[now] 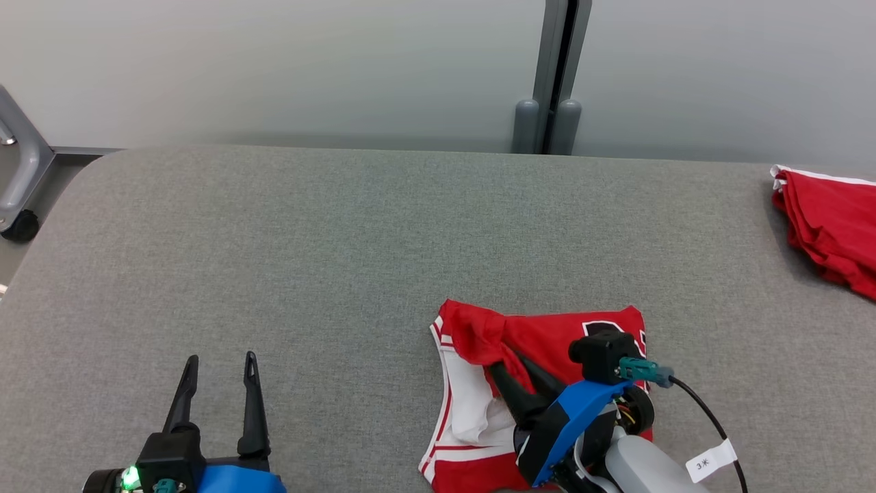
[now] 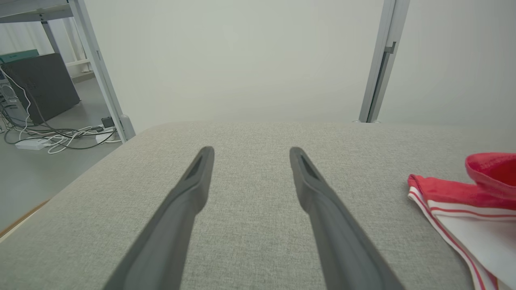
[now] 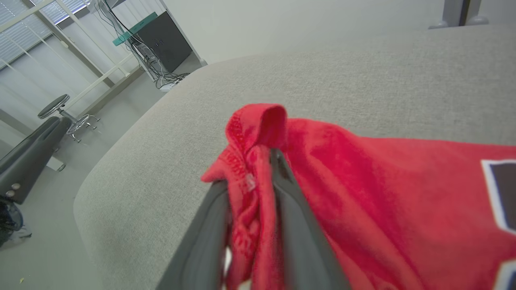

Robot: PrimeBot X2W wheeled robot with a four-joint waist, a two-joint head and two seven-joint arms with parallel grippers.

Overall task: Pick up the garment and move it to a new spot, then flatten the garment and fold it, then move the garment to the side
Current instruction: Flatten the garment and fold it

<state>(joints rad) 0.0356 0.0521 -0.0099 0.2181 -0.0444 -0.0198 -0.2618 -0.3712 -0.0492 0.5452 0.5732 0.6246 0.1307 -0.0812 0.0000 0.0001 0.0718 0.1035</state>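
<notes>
My left claw (image 1: 221, 357) hangs at the near left with its two long dark fingers spread wide and nothing between them. In its own wrist view, that claw (image 2: 250, 152) points along the bare grey woven table top (image 1: 342, 239).

Further right, near the front edge, lies the red-and-white sports garment with a dark number patch (image 1: 547, 335). It is part red face and part white lining with red stripes, and its striped hem is just beside my left fingers' line of sight (image 2: 463, 193).

My right claw (image 1: 513, 370) reaches in over the garment from the near right. The fingers stand narrow, with a bunched red hem pinched between them (image 3: 250, 173), and the cloth (image 3: 363, 193) drapes away from the tips onto the table. I cannot tell how firmly they press.

I judge this to be the flatten-and-fold step, with one corner lifted and the rest resting rumpled. Next I should carry that corner to where it belongs, lay it down without dragging the body, and bring the idle left claw across to pin or smooth the striped side.

At the far right edge sits another red cloth pile with white trim (image 1: 828, 226), well apart.
</notes>
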